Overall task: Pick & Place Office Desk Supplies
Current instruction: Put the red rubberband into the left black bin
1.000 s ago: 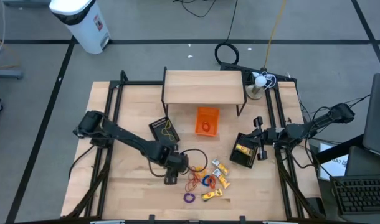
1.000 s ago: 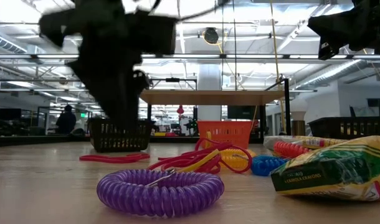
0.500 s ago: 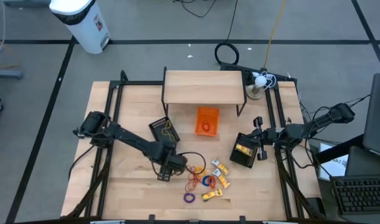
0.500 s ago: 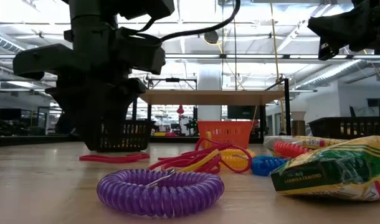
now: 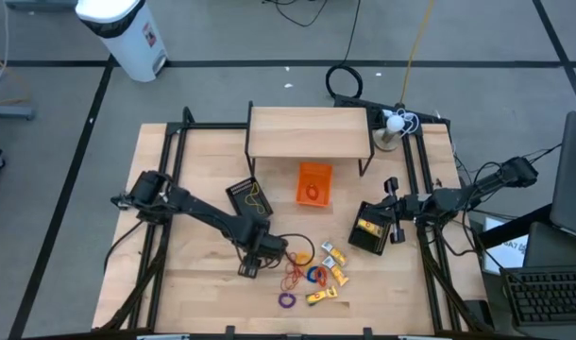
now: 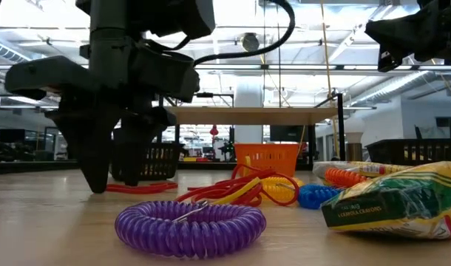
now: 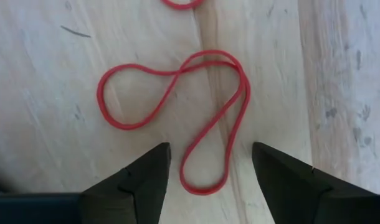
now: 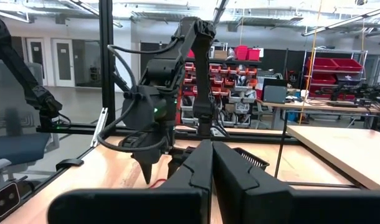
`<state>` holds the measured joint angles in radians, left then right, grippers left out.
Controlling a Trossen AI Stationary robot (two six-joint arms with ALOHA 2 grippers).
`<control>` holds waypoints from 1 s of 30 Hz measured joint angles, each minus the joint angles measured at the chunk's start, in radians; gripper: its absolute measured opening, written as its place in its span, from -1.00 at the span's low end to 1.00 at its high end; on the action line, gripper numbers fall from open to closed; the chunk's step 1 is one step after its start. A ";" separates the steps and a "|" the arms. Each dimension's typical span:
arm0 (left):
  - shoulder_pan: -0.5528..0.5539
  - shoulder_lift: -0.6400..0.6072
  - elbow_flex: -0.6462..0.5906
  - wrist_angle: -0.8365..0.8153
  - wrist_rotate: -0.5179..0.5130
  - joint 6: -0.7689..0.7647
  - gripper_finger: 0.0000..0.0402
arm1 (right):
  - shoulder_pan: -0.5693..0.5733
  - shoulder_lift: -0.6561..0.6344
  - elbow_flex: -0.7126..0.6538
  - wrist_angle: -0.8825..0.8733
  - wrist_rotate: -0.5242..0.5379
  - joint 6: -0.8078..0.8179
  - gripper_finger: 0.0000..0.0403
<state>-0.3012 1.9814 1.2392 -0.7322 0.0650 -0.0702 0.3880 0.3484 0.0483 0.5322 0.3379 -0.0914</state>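
rubber band (image 7: 177, 112) | thin, red, twisted loop | flat on table (image 7: 339, 74)

High view straight down over the whole table (image 5: 203, 283), low view level at tabletop beside a purple ring (image 6: 190, 227), left wrist view close above a red rubber band (image 7: 177, 112), right wrist view across the table at the left arm (image 8: 171, 81)

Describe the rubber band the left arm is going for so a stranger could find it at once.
Start at the wooden shelf at the table's back, then come forward past the orange bin to the pile of small supplies. The left gripper stands with open jaws just left of that pile, over a red rubber band. It lies flat and alone, twisted into a loose figure-eight, apart from the tangled bands.
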 joint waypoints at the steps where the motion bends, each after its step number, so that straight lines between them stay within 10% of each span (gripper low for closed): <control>1: 0.002 0.000 0.000 0.001 0.006 -0.001 0.11 | 0.000 0.000 0.000 -0.001 0.000 0.000 -0.98; 11: 0.008 0.000 -0.003 0.005 0.013 0.006 -0.93 | 0.000 0.000 0.000 -0.006 0.000 0.000 -0.98; 19: -0.016 -0.098 -0.014 -0.005 -0.021 0.025 -0.97 | 0.000 0.000 0.000 -0.006 0.000 0.000 -0.98; 30: -0.066 -0.569 -0.056 0.106 -0.137 0.061 -0.98 | 0.000 0.000 0.000 -0.014 -0.002 0.010 -0.98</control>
<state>-0.3676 1.4128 1.1829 -0.6258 -0.0717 -0.0091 0.3880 0.3483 0.0482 0.5182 0.3355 -0.0817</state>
